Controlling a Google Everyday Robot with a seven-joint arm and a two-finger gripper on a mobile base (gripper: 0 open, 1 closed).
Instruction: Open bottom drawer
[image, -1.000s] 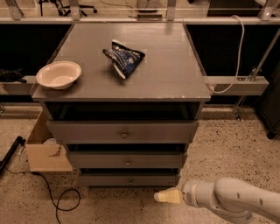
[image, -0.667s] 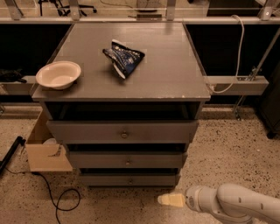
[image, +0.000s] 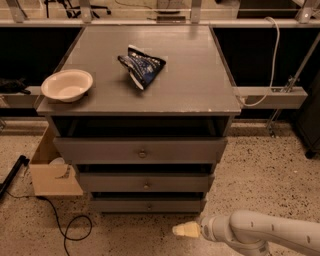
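Note:
The grey cabinet has three drawers stacked under its top. The bottom drawer (image: 148, 205) is the lowest and narrowest front, with a small round knob (image: 149, 205) at its centre, and it sits about flush under the middle drawer (image: 145, 183). My gripper (image: 184, 230) hovers low over the floor, just below and to the right of the bottom drawer's front, pointing left. The white arm (image: 260, 232) reaches in from the lower right. The gripper is clear of the knob.
On the cabinet top (image: 200, 75) lie a white bowl (image: 67, 84) at the left and a dark blue snack bag (image: 142, 68) in the middle. A cardboard box (image: 51, 172) and a black cable (image: 65, 225) sit on the speckled floor at the left.
The gripper and arm have sunk lower in the view and shifted slightly left, ending closer to the floor in front of the bottom drawer.

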